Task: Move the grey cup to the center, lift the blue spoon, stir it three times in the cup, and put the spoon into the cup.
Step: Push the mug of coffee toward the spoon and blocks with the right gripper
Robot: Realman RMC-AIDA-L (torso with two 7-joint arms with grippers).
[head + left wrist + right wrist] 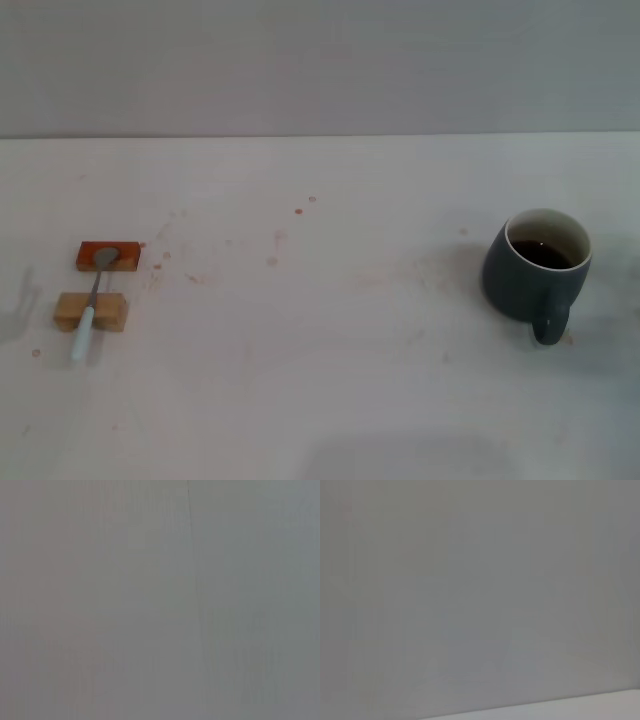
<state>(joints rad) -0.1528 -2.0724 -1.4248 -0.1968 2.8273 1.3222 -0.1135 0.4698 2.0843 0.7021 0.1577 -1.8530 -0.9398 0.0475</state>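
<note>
With neither arm's jaws in view, the rounded slate-grey ceramic mug (536, 268) sits at the counter's (330, 380) right, while the pale-blue-handled teaspoon (92, 306) lies propped across two small blocks (92, 311) at the left, seemingly for easy grasping.

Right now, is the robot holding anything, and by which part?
Nothing. The spoon lies across two blocks, the cup stands alone, and neither gripper is in view.

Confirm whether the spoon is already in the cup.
No, the spoon rests across two small blocks, far from the cup.
</note>
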